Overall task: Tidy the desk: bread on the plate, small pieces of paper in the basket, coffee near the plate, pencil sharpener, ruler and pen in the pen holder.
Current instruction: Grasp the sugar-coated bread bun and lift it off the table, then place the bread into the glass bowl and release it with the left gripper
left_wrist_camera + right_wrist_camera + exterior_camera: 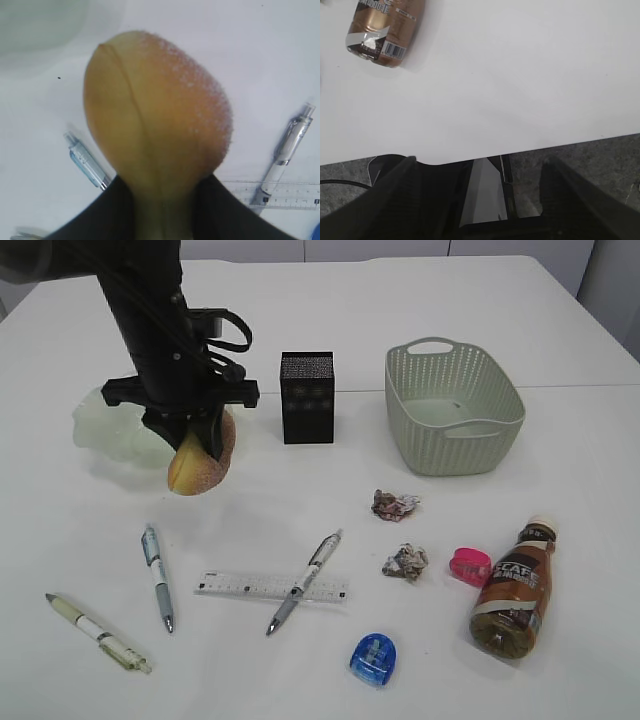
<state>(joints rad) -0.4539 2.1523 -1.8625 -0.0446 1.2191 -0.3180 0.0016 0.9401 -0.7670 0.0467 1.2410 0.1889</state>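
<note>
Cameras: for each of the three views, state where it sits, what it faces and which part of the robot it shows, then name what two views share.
Exterior view: raised in front of the desk, slanting down; left arm shows, left gripper holding the bread beside the plate.
Left wrist view: looks down past dark fingers at the bread, pens, ruler.
Right wrist view: above the desk's edge, facing down; open right gripper, coffee.
Shared: exterior and left wrist show bread and ruler.

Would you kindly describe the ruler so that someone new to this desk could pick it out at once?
Start at the black mesh pen holder in the middle of the white desk and come straight toward the near edge. The ruler lies flat there, with a grey pen resting across its right end. It is the only clear, flat strip with fine black markings; its neighbours are round-bodied pens.
</note>
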